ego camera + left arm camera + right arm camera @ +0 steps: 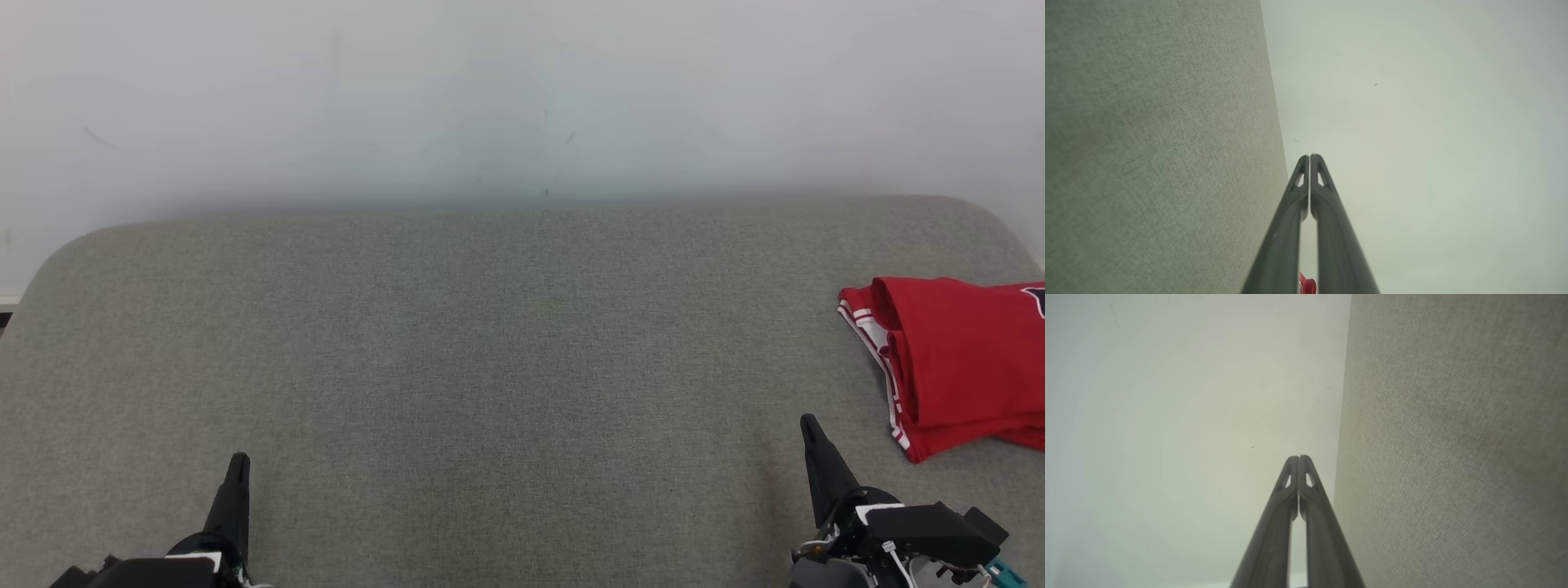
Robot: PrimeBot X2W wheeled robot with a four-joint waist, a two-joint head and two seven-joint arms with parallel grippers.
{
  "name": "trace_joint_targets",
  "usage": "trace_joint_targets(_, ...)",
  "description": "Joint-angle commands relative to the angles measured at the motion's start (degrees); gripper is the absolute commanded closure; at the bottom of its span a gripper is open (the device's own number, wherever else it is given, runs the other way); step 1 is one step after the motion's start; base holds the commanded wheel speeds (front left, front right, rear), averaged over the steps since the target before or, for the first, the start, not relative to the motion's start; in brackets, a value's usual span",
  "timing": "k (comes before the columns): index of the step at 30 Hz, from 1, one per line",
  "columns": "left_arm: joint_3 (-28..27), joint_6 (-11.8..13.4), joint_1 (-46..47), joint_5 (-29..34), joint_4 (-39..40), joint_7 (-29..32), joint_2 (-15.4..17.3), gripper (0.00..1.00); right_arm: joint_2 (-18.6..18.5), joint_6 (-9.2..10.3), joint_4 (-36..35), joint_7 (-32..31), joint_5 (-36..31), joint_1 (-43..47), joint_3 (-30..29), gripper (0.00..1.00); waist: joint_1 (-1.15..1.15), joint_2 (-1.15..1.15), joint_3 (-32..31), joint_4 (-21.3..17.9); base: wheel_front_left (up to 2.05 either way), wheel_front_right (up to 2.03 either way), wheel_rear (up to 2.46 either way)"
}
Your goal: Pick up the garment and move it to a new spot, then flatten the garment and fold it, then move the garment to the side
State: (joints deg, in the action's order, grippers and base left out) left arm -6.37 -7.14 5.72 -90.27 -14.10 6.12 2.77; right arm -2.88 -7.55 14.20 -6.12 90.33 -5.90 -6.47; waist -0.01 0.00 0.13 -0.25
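Currently my left gripper (238, 464) rests at lower left over the grey fabric surface (506, 343), fingers pressed together, empty. My right gripper (810, 426), lower right, is likewise closed and empty. The folded red garment (955, 359) lies near it, further right, not touching.

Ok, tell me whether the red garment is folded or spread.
Folded: the red garment lies in stacked layers on the grey surface, striped edges doubled; its right side is cropped.
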Motion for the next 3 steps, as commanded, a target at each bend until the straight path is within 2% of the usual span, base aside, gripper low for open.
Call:
trace_joint_targets(1, -0.2, -0.5, 0.7, -1.5, 0.1, 0.4, 0.2, 1.00, 0.0, 0.12, -0.3, -0.4, 1.3, -0.4, -0.1, 1.00, 0.01, 0.00, 0.0, 0.1, 0.00, 0.00, 0.00)
trace_joint_targets(3, -0.3, -0.6, 0.8, -1.7, 0.1, 0.5, 0.2, 1.00, 0.0, 0.12, -0.3, -0.5, 1.8, -0.5, -0.1, 1.00, 0.01, 0.00, 0.0, 0.1, 0.00, 0.00, 0.00)
